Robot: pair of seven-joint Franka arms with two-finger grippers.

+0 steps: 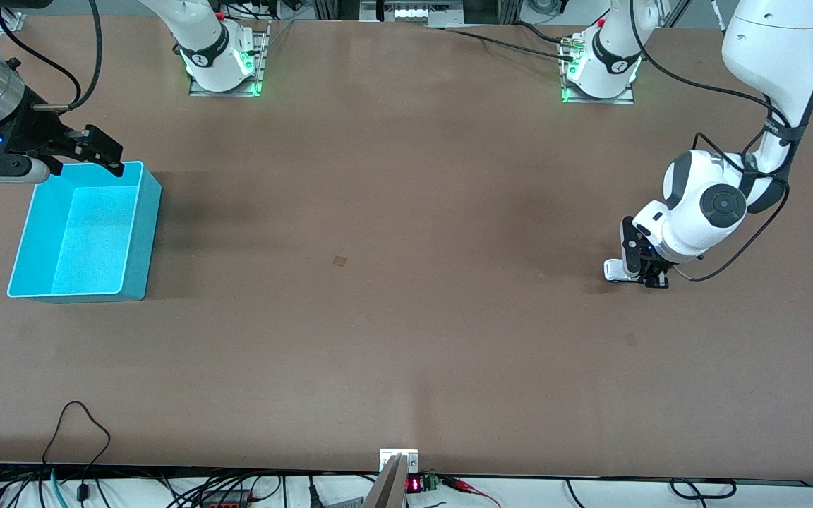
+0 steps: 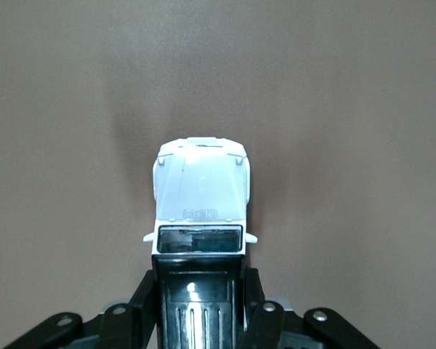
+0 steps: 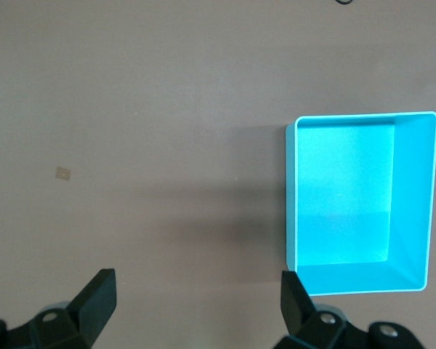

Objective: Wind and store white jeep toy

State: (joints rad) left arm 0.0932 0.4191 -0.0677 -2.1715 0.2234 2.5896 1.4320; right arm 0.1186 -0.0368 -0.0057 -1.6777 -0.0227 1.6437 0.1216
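While the left gripper pinches the white jeep toy for winding, well apart from the turquoise bin, the right gripper waits spread above it.

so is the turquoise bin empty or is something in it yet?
Empty: the turquoise plastic bin shows only bare floor in both views; the small white jeep toy sits on the table.

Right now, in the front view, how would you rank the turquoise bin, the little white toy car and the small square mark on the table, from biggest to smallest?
1. The open turquoise plastic bin, by far.
2. The white jeep toy, low at the left pincer, mostly hidden, so this ranking is unsure.
3. The small brown square mark mid-table.
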